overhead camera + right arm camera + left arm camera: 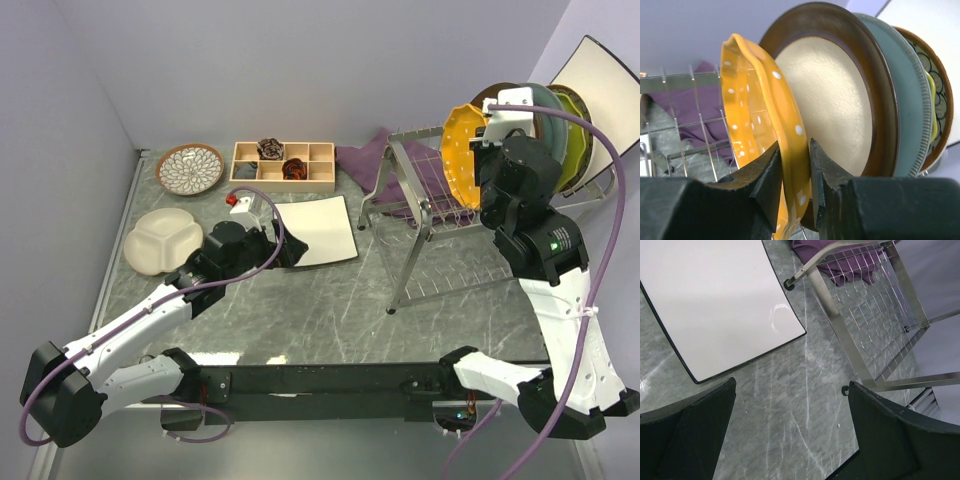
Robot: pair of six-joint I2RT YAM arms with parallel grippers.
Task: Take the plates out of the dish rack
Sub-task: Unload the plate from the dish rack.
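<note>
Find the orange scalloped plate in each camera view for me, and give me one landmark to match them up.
Top external: the orange scalloped plate is at upper right, leftmost of the upright plates in the dish rack.
Left wrist: not in it.
Right wrist: left of centre, its rim between the right hand's fingers.
Shared landmark: the dish rack's wire grid, upper right in the left wrist view and at far left in the right wrist view.

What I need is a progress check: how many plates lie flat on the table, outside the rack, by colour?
Brown-rimmed petal-patterned plate: 1
Cream divided plate: 1
White square plate: 1
Total: 3
</note>
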